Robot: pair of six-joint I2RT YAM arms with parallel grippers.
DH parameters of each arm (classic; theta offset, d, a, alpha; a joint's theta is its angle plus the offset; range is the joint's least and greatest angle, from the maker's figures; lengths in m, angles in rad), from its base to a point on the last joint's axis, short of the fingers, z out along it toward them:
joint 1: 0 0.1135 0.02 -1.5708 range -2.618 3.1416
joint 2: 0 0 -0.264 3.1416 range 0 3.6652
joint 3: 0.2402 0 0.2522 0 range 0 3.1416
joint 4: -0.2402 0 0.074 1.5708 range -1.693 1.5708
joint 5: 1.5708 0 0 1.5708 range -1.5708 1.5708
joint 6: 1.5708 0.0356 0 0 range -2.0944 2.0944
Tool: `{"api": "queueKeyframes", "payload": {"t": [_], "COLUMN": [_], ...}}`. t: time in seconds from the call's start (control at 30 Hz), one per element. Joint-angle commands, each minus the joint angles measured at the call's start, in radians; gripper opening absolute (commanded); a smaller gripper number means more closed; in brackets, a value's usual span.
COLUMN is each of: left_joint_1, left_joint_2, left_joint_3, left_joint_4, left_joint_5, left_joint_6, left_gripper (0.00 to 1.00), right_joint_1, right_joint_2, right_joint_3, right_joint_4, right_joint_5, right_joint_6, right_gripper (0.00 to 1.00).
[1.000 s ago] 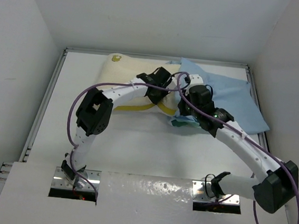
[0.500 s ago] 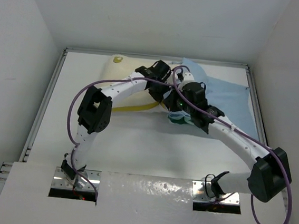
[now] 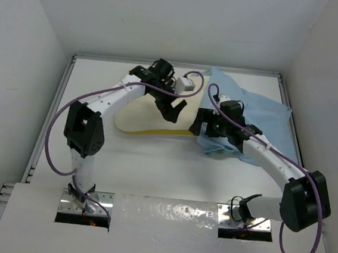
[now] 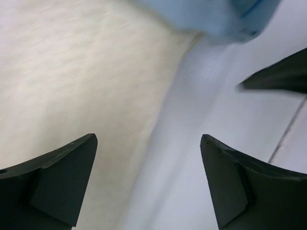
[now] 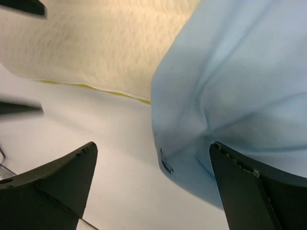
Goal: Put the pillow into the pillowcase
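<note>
Left wrist view: the left fingers (image 4: pixel 57 184) stand wide apart with nothing between them, hanging over the edge where the pillow (image 4: pixel 72 72) meets the bare white desk (image 4: pixel 201 124). The pillow fills the left of that view as a cream, finely textured surface, blurred here. A rounded fold of the light blue pillowcase (image 4: pixel 211 19) shows at the top, and a dark blurred shape juts in from the right edge. In the right wrist view the right fingers (image 5: pixel 57 177) are likewise spread wide and hold nothing. Below them a bunched corner of the pillowcase lies on the desk, plain pale blue with soft creases running into a pinched fold. Its edge lies over the pillow's end, though whether the pillow reaches inside cannot be told. The pillow's weave reads there as a fine zigzag pattern, and a thin yellow band (image 5: pixel 96 87) runs along its near edge. From the top view the pillow lies flat at the rear middle of the desk, with its yellow band curving along the near side. The left arm reaches over the pillow, its fingers above the right part. The pillowcase spreads rumpled over the rear right of the desk, its left edge against the pillow's right end. The right fingers hover just above that meeting edge.
</note>
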Motion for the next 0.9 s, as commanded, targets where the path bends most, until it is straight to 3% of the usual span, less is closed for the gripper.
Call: {"api": "queueKeyframes", "payload": {"t": [0.0, 0.1, 0.13, 0.23, 0.33, 0.43, 0.53, 0.6, 0.73, 0.87], "left_joint_1": [0.133, 0.246, 0.28, 0.401, 0.452, 0.428, 0.377, 0.354, 0.3, 0.175], "left_joint_2": [-0.096, -0.118, -0.102, 0.043, 0.19, 0.232, 0.22, 0.2, 0.009, -0.221], "left_joint_3": [-0.004, -0.01, 0.005, 0.134, 0.219, 0.133, 0.02, -0.072, -0.432, -0.729], "left_joint_4": [-0.025, 0.157, 0.199, 0.2, 0.152, 0.234, 0.308, 0.325, 0.461, 0.52], "left_joint_5": [-0.053, -0.248, -0.305, -0.461, -0.471, -0.552, -0.607, -0.603, -0.555, -0.415], "left_joint_6": [0.124, -0.031, -0.074, -0.224, -0.263, -0.244, -0.182, -0.168, -0.131, -0.03], "left_gripper": [0.87, 0.87, 0.85, 0.85, 0.85, 0.85, 0.81, 0.78, 0.73, 0.72], "right_joint_1": [-0.001, -0.006, -0.014, -0.038, -0.046, -0.046, -0.046, -0.043, 0.002, 0.145], "right_joint_2": [-0.076, -0.042, -0.026, 0.079, 0.226, 0.385, 0.508, 0.617, 0.842, 0.998], "right_joint_3": [0.142, 0.202, 0.242, 0.318, 0.397, 0.479, 0.517, 0.593, 0.842, 1.063], "right_joint_4": [-0.121, -0.147, -0.148, -0.129, -0.101, -0.084, -0.011, -0.003, -0.101, -0.058], "right_joint_5": [0.06, 0.115, 0.143, 0.292, 0.439, 0.554, 0.564, 0.473, 0.234, 0.071], "right_joint_6": [-0.126, -0.12, -0.1, -0.026, 0.002, 0.066, 0.13, 0.149, 0.167, 0.154], "right_gripper": [0.97, 0.82, 0.61, 0.28, 0.22, 0.23, 0.16, 0.14, 0.11, 0.11]}}
